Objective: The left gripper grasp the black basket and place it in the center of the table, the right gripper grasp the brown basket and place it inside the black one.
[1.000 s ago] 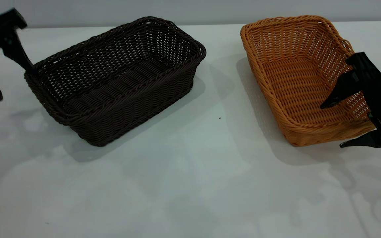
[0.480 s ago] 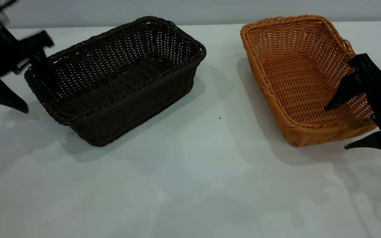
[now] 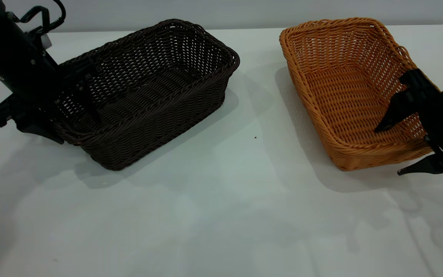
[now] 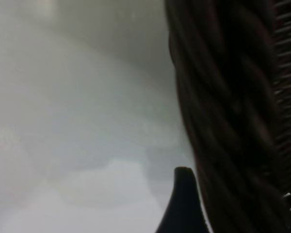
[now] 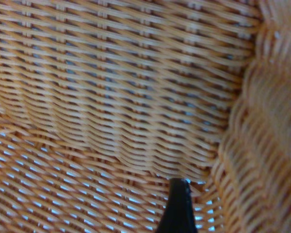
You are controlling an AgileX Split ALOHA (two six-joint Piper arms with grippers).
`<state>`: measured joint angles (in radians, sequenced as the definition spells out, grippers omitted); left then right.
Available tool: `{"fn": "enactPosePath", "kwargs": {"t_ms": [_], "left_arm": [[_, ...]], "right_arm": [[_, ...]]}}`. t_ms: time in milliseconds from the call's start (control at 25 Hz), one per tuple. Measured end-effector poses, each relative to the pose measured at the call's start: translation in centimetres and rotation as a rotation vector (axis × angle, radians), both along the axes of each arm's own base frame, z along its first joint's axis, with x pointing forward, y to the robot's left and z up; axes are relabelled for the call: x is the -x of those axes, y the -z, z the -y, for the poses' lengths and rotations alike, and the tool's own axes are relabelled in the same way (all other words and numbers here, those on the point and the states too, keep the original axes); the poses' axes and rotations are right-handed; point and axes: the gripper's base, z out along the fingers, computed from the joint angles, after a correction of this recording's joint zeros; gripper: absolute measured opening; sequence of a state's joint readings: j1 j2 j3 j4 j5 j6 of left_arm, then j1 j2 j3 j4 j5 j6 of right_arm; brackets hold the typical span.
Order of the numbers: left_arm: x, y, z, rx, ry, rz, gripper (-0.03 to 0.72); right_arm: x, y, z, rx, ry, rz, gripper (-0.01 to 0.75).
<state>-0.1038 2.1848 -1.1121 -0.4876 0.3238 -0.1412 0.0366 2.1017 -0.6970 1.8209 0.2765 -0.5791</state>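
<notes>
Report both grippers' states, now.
Left gripper: open, straddling the black basket wall.
Right gripper: open, straddling the brown basket wall.

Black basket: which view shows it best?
Exterior view: the whole black basket shows on the table, with the left claw straddling its end wall. Left wrist shows only a braided rim close-up; right wrist shows none.

plain grey wall [image 3: 244, 11] behind; soft shadows, faint glare on white surface.
</notes>
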Motion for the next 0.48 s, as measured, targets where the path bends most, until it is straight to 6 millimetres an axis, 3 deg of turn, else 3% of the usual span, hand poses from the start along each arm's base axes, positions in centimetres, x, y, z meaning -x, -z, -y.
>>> {"fn": "enactPosePath", "kwargs": {"t_ms": [240, 480], "left_arm": [[0.1, 0.8, 0.0, -0.004, -0.013, -0.016, 0.473], [0.1, 1.0, -0.1, -0.006, -0.016, -0.016, 0.277]], "right_arm": [[0.1, 1.3, 0.1, 0.011, 0.003, -0.037, 0.441], [-0.1, 1.8, 0.0, -0.001, -0.005, -0.043, 0.167]]}}
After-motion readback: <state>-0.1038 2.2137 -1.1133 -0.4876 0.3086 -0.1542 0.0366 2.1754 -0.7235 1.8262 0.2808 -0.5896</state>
